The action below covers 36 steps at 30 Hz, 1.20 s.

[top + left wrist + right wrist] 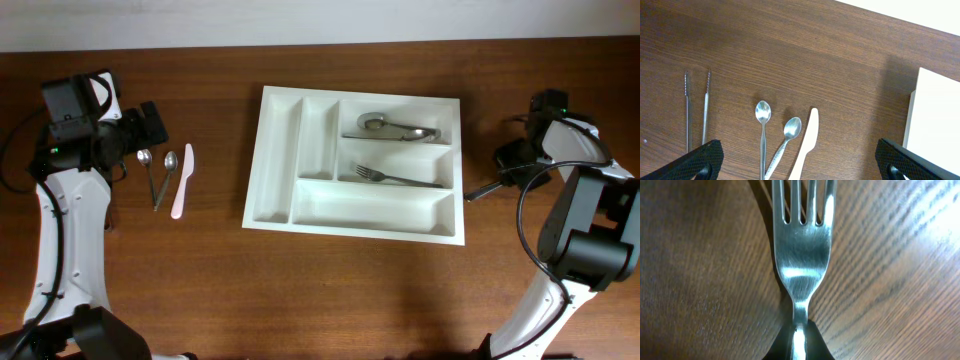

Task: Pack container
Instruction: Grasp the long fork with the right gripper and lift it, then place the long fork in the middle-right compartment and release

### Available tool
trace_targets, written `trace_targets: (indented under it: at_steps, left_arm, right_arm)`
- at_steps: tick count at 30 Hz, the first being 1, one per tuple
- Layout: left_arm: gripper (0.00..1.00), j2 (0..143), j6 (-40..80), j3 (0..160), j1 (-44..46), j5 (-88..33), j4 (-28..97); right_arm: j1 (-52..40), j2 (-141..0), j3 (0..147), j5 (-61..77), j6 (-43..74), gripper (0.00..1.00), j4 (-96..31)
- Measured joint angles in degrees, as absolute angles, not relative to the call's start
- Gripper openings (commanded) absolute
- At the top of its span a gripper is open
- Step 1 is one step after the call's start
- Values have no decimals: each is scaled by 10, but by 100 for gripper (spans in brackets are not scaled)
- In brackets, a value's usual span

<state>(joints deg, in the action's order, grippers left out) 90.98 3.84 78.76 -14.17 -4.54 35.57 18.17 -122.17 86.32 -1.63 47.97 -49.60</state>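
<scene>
The white five-compartment container [275,160] lies mid-table; its edge shows at the right of the left wrist view [935,125]. A silver spoon-like utensil [392,128] lies in its top right compartment and a fork [395,177] in the compartment below. My right gripper [508,170] is just right of the container, low over the wood, shut on another fork [802,245] by its neck; the fork's end [480,190] points toward the container. My left gripper [800,162] is open above two spoons [762,112] [791,129] and a white plastic knife [809,135].
Metal tongs [696,107] lie left of the spoons in the left wrist view; the overhead view does not show them. In the overhead view the spoons [158,170] and knife [183,180] lie left of the container. A white wall strip borders the table's far edge.
</scene>
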Motion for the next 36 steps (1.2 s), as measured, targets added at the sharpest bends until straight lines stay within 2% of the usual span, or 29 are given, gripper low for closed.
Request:
trace_targets:
  at_steps: [8, 16, 24, 31, 36]
  left_arm:
    - [99, 910, 38, 788, -142, -45, 356]
    - [99, 910, 38, 788, -142, -45, 356]
    - [99, 910, 38, 788, -142, -45, 356]
    - [99, 910, 38, 788, -142, -45, 356]
    - [99, 910, 38, 788, -142, -45, 356]
  right_arm:
    - [178, -1222, 886, -43, 275, 4, -520]
    - [148, -1216, 1041, -52, 97, 4, -601]
    - [52, -1190, 1192, 24, -155, 4, -710]
    - [-62, -1183, 1193, 95, -413, 4, -776]
    - [-104, -1184, 1187, 107, -529, 4, -778]
